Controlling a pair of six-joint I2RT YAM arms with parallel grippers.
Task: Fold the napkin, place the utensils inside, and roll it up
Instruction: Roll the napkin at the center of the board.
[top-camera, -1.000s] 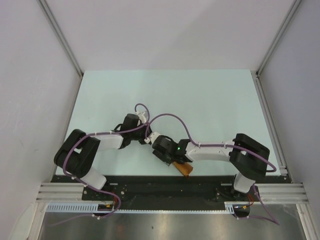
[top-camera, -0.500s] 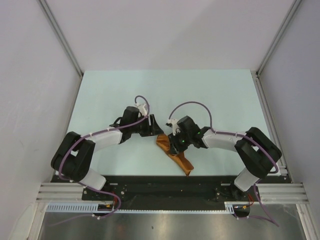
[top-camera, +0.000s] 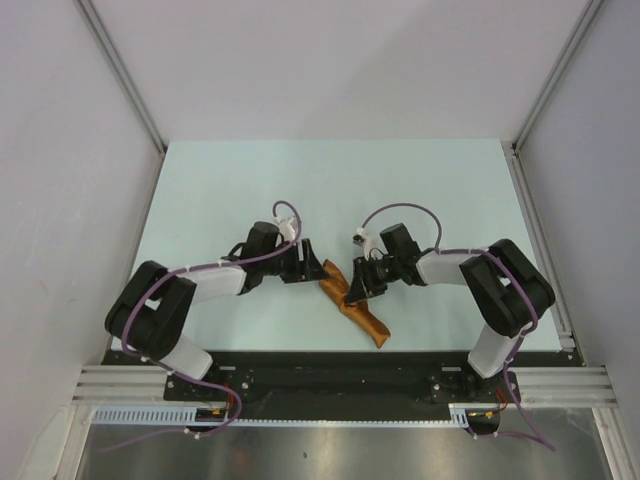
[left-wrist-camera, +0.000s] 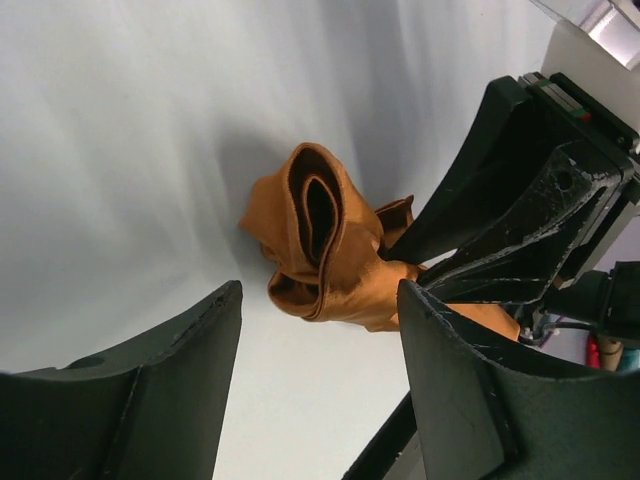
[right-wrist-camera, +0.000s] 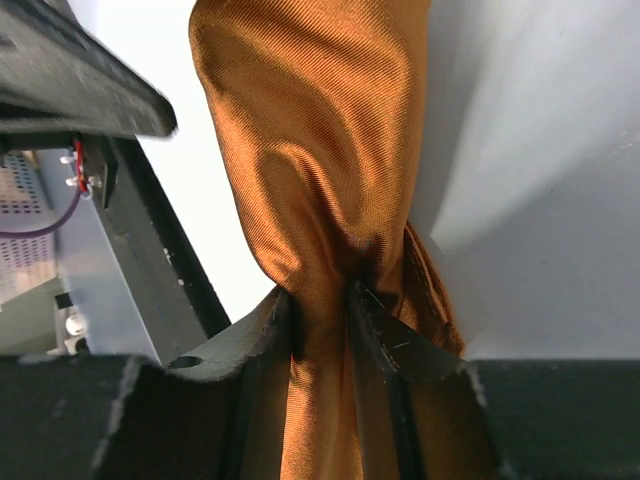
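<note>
The rust-orange napkin lies as a rolled, twisted bundle running diagonally from the table's middle toward the near edge. My right gripper is shut on the roll near its upper half; in the right wrist view both fingers pinch the napkin between them. My left gripper stands open just left of the roll's upper end. In the left wrist view the spiral end of the napkin sits just beyond the open left gripper. The utensils are hidden.
A black rail runs along the table's near edge, just below the roll's lower tip. Grey walls with metal posts close in the pale table on the left, right and far sides.
The left gripper has opened and let go of the napkin. The right arm swung back to the right and closed on the roll. The roll now lies uncovered on the table.
</note>
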